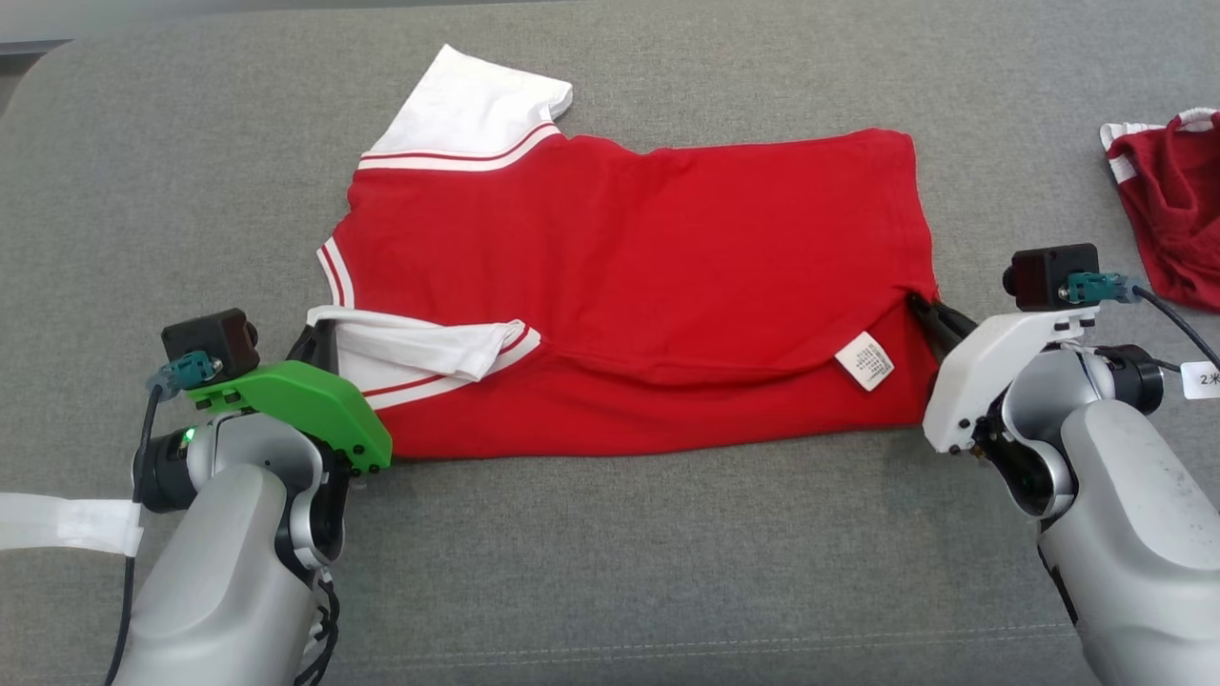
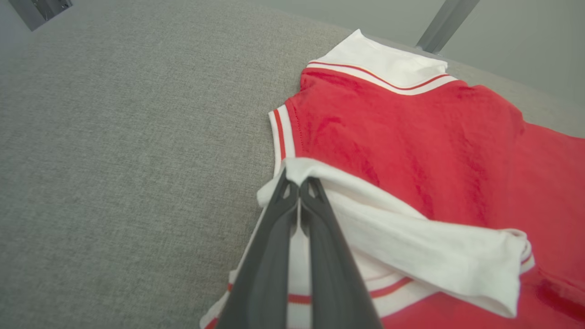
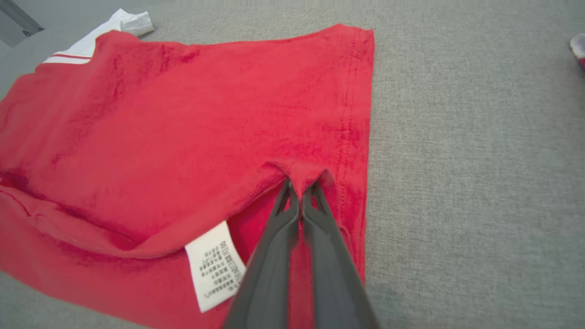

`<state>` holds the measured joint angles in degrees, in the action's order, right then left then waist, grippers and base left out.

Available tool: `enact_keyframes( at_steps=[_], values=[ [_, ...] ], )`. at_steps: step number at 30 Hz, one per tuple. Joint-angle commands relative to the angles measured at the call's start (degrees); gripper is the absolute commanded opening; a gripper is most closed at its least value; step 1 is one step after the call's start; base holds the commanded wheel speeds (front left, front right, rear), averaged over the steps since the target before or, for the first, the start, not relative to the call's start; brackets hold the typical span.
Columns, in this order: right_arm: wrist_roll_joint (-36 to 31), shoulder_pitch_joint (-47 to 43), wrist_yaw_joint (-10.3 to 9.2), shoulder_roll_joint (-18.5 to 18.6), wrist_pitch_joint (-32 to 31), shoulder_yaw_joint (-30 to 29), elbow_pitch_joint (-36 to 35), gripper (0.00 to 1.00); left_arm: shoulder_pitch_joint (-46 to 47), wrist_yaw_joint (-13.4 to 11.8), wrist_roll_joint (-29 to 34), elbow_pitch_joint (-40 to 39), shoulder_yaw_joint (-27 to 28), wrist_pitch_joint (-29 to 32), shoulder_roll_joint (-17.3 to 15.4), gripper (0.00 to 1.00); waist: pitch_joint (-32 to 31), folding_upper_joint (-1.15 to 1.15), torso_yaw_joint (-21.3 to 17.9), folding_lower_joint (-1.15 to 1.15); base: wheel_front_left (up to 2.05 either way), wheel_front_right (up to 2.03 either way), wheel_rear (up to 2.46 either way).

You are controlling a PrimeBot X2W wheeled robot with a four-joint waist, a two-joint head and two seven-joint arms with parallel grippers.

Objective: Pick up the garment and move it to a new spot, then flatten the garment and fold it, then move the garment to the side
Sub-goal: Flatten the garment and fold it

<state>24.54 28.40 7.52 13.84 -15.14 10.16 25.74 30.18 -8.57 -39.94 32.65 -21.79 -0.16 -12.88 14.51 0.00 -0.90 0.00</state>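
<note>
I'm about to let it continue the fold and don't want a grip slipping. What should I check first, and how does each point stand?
1. Left gripper shut on the near white sleeve of the red fabric T-shirt: ok.
2. Right gripper shut on the T-shirt's folded red edge near the hem: ok.
3. Flap edge straight between the grips: not ok, it curves.
4. Far white sleeve tucked in: not ok, it sticks out.
5. Crumpled dark red garment apart from the T-shirt: ok.
6. Layers caught in each grip: cannot tell.
</note>
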Motion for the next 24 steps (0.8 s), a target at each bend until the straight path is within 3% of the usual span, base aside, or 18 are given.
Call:
enact_keyframes(
  at_steps=[1,2,3,4,14,24],
  values=[
    [-0.1,0.9,-0.07,-0.3,1.3,-0.8,0.8,0.26,1.2,0.2,0.1,0.6,0.1,-0.5,0.2,0.0,0.1,0.0,0.1,0.0,0.0,0.0,0.0],
    [-0.2,1.2,-0.07,-0.5,1.7,-1.1,1.4,0.53,1.4,0.1,0.1,0.9,0.2,-1.1,0.2,0.0,0.1,0.0,0.1,0.0,0.0,0.0,0.0],
    [-0.4,1.4,-0.07,-0.8,2.1,-1.4,2.1,1.0,1.7,0.1,0.4,1.3,0.0,-1.4,0.1,0.29,0.1,0.0,0.2,0.0,0.0,0.0,0.0],
    [-0.6,1.6,-0.07,-1.0,2.7,-1.9,2.6,1.0,1.8,0.1,0.5,1.7,0.1,-1.9,0.1,1.0,0.2,0.0,0.2,0.0,0.0,0.0,0.0],
    [-2.0,0.5,-0.07,-1.7,6.2,-4.1,3.9,1.0,0.1,0.6,2.2,3.8,-0.6,-6.8,-0.8,1.0,-0.8,0.0,1.0,0.0,0.0,0.0,0.0],
    [-7.3,-10.3,-0.07,0.4,3.1,-9.5,-3.9,1.0,-8.8,-2.2,4.9,1.3,-3.9,-6.3,-3.0,1.0,-3.3,0.0,1.4,0.0,0.0,0.0,0.0]
  ],
)
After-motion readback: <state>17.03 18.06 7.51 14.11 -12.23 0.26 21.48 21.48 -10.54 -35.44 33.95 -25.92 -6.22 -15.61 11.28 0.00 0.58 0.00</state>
